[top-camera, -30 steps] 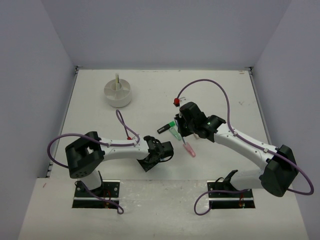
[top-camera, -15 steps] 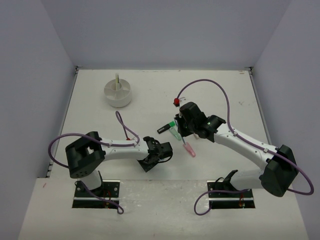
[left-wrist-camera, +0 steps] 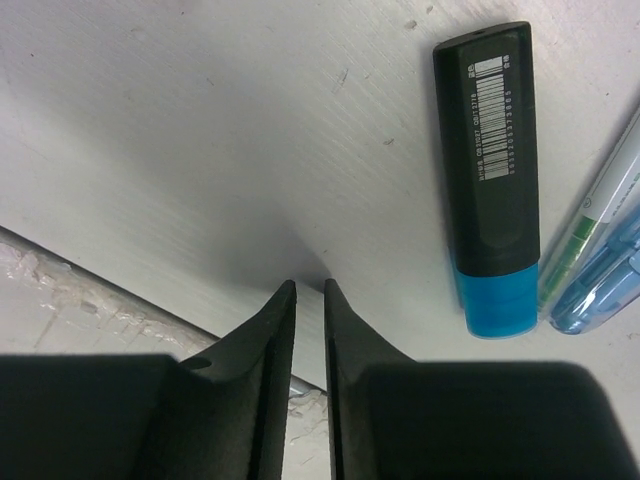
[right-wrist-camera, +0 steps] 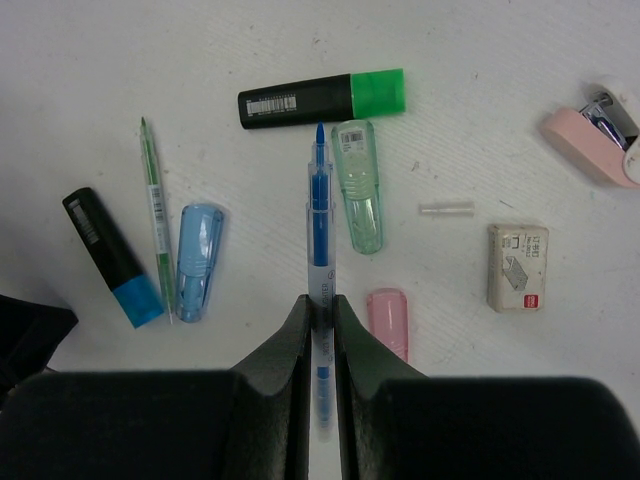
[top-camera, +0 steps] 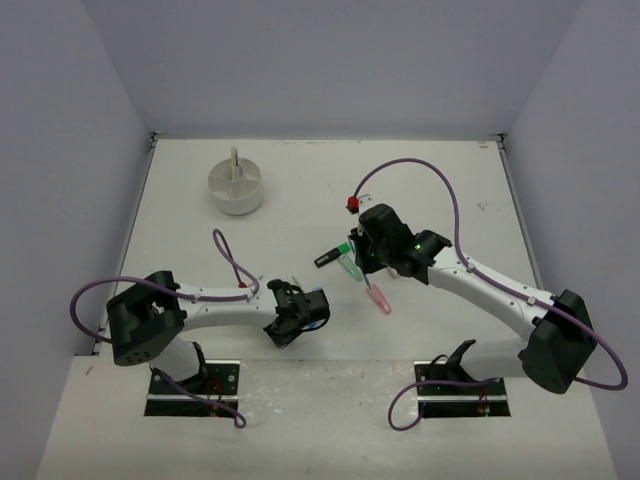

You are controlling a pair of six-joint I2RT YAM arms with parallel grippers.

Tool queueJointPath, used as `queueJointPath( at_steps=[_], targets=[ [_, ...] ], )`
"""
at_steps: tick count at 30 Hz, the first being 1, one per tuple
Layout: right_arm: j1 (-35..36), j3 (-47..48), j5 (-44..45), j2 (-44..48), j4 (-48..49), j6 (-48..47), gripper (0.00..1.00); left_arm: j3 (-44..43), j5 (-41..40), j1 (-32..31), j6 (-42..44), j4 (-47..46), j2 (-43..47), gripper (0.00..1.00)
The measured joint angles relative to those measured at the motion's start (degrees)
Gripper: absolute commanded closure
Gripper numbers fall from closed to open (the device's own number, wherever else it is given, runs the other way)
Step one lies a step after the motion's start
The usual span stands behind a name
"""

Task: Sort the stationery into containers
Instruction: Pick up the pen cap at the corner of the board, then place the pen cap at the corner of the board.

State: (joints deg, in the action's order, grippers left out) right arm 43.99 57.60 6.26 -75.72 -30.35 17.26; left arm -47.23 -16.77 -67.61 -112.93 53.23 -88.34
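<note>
My right gripper (right-wrist-camera: pixel 320 300) is shut on a thin blue pen (right-wrist-camera: pixel 319 215), which points away over the scattered stationery. On the table below lie a green-capped black highlighter (right-wrist-camera: pixel 320 100), a blue-capped black highlighter (right-wrist-camera: pixel 110 255), a thin green pen (right-wrist-camera: pixel 155 200), and clear blue (right-wrist-camera: pixel 198 260), green (right-wrist-camera: pixel 358 185) and pink (right-wrist-camera: pixel 387 320) pieces. My left gripper (left-wrist-camera: pixel 310 285) hovers low near the table's front edge, its jaws almost together with nothing between them. The blue-capped highlighter (left-wrist-camera: pixel 490 180) lies to its right. The white round tub (top-camera: pixel 237 187) stands far back left with a yellowish stick (top-camera: pixel 234 162) upright in it.
A tan staple box (right-wrist-camera: pixel 518 266), a pink stapler (right-wrist-camera: pixel 595 140) and a short clear stick (right-wrist-camera: pixel 446 209) lie right of the pen. The table's front edge (left-wrist-camera: pixel 90 290) runs just under the left fingers. Purple cables loop over both arms.
The left arm has drawn back to the left, away from the stationery, and its jaws have closed down. The right arm has held still with the blue pen.
</note>
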Motion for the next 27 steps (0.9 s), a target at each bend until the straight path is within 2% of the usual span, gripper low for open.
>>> queueJointPath(
  at_steps=[5, 10, 12, 13, 15, 16, 19, 23, 27],
  targets=[
    [0.23, 0.00, 0.00, 0.00, 0.00, -0.17, 1.00, 1.48, 0.09, 0.00, -0.01, -1.18, 1.41, 0.83],
    [0.26, 0.00, 0.00, 0.00, 0.00, -0.29, 1.00, 0.92, -1.90, 0.00, 0.11, -1.68, 1.28, 0.61],
    [0.26, 0.00, 0.00, 0.00, 0.00, -0.31, 1.00, -0.11, -3.93, 0.06, 1.01, -1.19, 0.44, 0.57],
    [0.26, 0.00, 0.00, 0.00, 0.00, -0.31, 1.00, -0.75, -5.12, 0.13, 1.72, -0.66, 0.11, 0.48],
    [0.26, 0.00, 0.00, 0.00, 0.00, -0.36, 1.00, -1.80, -7.79, 0.93, 4.35, 0.28, 0.17, 0.44],
    [0.26, 0.00, -0.02, 0.00, 0.00, -0.36, 1.00, -2.11, -9.11, 1.84, 6.15, 0.46, 0.56, 0.36],
    [0.26, 0.00, -0.25, 0.00, 0.00, -0.40, 1.00, -1.70, -11.93, 7.06, 16.61, -0.94, 3.68, 0.33],
    [0.26, 0.00, -0.78, 0.00, 0.07, -0.41, 1.00, -0.59, -12.85, 19.09, 32.62, -5.75, 11.32, 0.32],
    [0.26, 0.00, -1.29, 0.00, 0.18, -0.42, 1.00, -1.39, -14.31, 28.84, 44.75, -6.91, 15.60, 0.30]
  ],
)
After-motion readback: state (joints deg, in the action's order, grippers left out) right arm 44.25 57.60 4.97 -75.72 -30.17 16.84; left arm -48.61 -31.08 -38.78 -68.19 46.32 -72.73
